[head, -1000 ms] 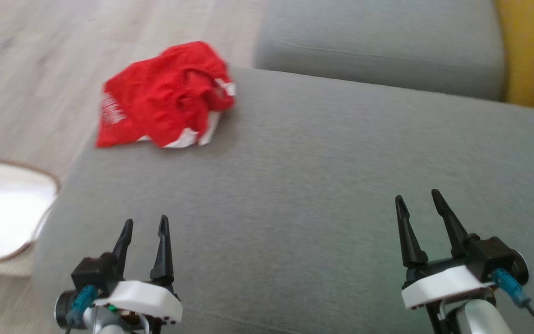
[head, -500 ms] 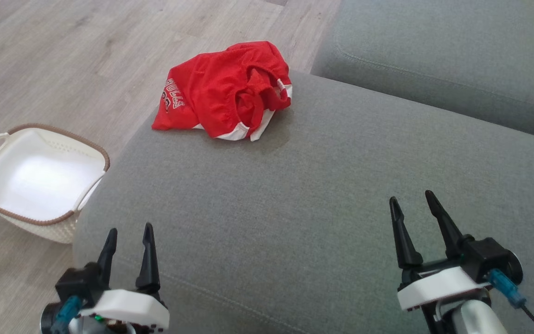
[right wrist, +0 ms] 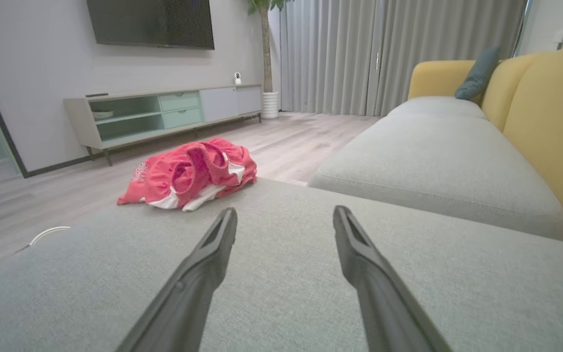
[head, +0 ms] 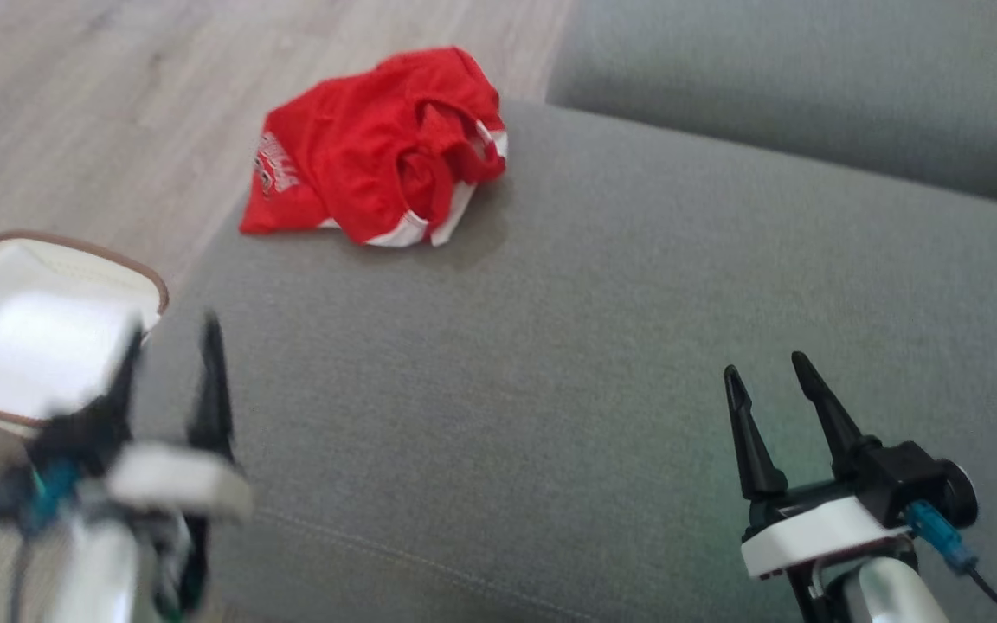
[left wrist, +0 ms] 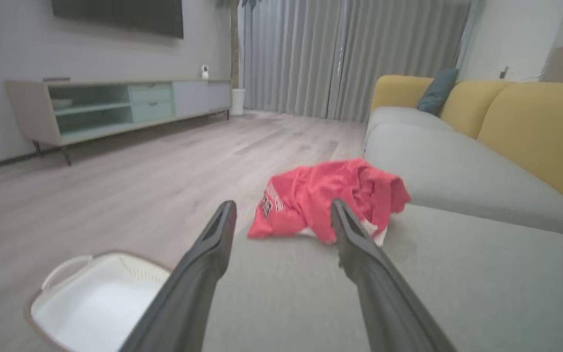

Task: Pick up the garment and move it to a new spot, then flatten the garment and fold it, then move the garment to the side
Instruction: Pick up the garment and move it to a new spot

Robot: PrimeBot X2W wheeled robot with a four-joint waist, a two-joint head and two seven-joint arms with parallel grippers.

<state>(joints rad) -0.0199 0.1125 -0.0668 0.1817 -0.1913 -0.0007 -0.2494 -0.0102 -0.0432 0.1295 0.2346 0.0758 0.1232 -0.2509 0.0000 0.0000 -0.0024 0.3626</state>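
Observation:
The garment (head: 373, 156) is a crumpled red jersey with white trim, lying at the far left corner of the grey sofa cushion (head: 602, 329). It also lies ahead in the left wrist view (left wrist: 320, 198) and at the left in the right wrist view (right wrist: 188, 173). My left gripper (head: 174, 342), blurred by motion, hovers open over the cushion's near left edge, well short of the garment. Low on the right, my right gripper (head: 767, 372) is open above the cushion, with nothing between its fingers.
A white basket with a brown rim (head: 22, 329) (left wrist: 91, 303) stands on the wooden floor left of the sofa. A second grey cushion (head: 793, 86) lies beyond, with yellow backrests (left wrist: 535, 132) to the right. A TV cabinet (right wrist: 164, 115) stands against the far wall.
My left gripper has risen and moved forward, blurred in motion. The head camera has kept swinging, so the whole picture shifts. The right gripper and the garment stay put.

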